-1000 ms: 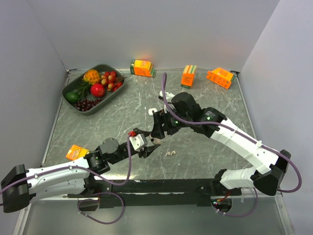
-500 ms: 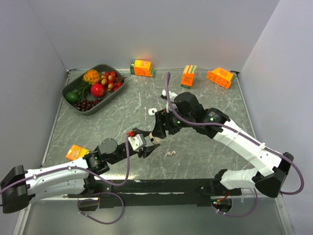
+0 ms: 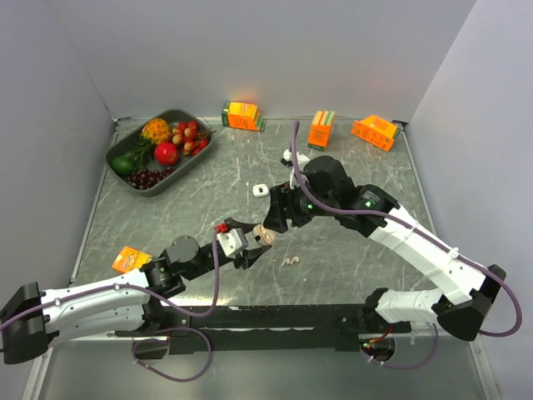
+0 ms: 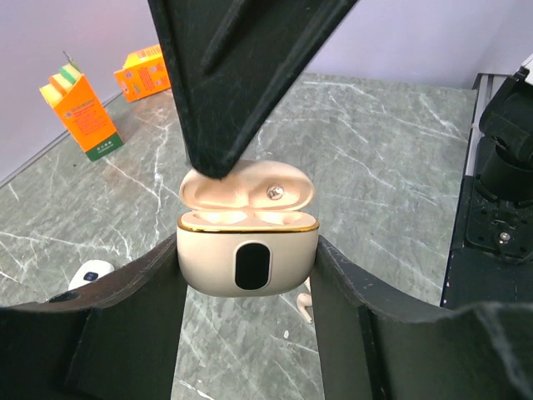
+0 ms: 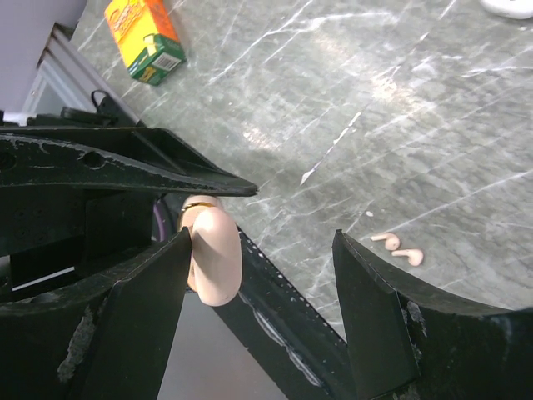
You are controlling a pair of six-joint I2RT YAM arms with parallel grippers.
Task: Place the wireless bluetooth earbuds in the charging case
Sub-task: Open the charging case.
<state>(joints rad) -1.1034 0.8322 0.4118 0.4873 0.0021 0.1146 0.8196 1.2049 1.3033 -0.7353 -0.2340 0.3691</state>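
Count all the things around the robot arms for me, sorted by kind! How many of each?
Orange cartons: 4
Beige earbuds: 2
Small white piece: 1
Open charging case: 1
Fruit tray: 1
Total: 9

Legible text, labels, brands, numbers, signs: none
- back-left carton (image 3: 242, 115), orange: printed faces, lettering too small to read
- back-middle carton (image 3: 321, 129), orange with green and pale stripes on its top: print blurred
- back-right carton (image 3: 374, 132), orange, lying flat: print blurred
- near-left carton (image 3: 131, 259), orange, lying flat: coloured graphics only, no letters resolvable
- charging case (image 4: 247, 250), pale beige: dark oval window on its front, showing blank
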